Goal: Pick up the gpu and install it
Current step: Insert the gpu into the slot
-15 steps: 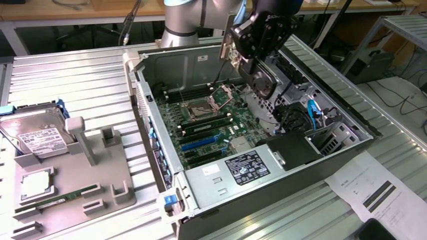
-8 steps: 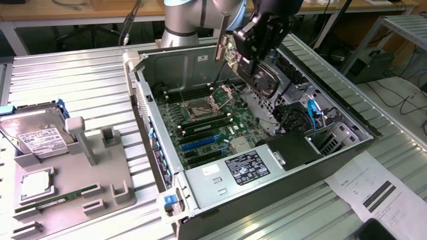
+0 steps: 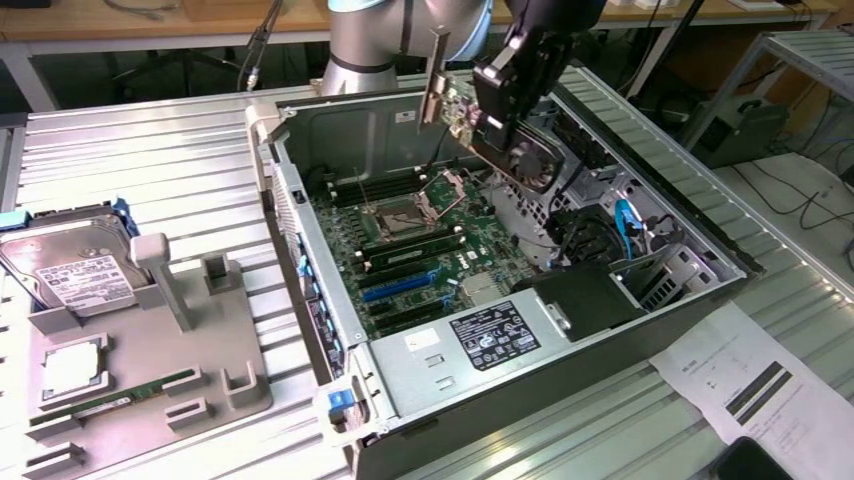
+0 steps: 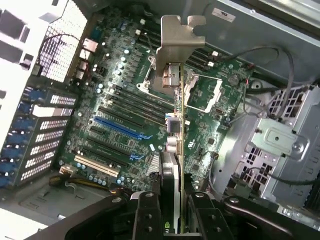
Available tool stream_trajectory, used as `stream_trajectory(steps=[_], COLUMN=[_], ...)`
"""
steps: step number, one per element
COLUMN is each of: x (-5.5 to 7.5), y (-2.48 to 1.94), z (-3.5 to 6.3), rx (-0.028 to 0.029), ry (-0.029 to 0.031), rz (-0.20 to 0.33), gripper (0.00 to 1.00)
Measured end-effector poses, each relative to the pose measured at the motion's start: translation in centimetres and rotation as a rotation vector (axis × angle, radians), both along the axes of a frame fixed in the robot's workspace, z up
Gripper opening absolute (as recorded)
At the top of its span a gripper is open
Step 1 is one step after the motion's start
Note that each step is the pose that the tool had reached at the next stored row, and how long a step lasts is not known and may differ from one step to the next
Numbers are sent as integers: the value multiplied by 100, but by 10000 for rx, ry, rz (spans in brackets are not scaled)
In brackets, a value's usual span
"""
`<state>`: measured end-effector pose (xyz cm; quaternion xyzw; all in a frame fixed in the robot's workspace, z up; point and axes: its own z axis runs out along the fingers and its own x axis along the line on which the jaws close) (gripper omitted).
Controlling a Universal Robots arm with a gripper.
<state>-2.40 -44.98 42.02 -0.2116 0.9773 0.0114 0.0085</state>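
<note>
Gripper [image 3: 502,105] is partway closed and clamped on the gpu [image 3: 531,160], fingers [image 4: 149,215] pinching the card edge-on. Gpu hangs in the air over the far end of the open computer case [image 3: 310,290], above the motherboard [image 3: 414,240]. Its silver bracket [image 3: 435,82] is on the exterior view's left. Hard drive [image 3: 74,270] sits on the grey tray [image 3: 200,370], far left of the case.

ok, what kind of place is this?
Probably a robotics lab bench for PC assembly: open computer case on a ribbed metal table, grey fixture holding a hard drive, gripper holding the gpu.
</note>
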Motion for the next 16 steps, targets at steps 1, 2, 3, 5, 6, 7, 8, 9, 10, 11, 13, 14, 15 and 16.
stream_trajectory(steps=[1,2,3,5,6,7,8,9,10,11,13,14,15,16], x=[0,0,0,0,0,0,0,0,0,0,0,0,0,0], y=[0,0,0,0,0,0,0,0,0,0,0,0,0,0], z=[0,0,0,0,-1,-2,-2,-3,-4,-5,-7,-8,-9,-10], rx=[0,0,0,0,-1,-1,0,-1,0,0,-1,-1,0,0], ry=[0,0,0,0,1,1,0,1,0,0,0,0,0,0], rz=[178,366,649,1270,1678,1930,2108,2353,2535,2845,3477,3666,3971,4238], gripper=[27,27,27,27,27,27,27,27,27,27,27,27,27,27])
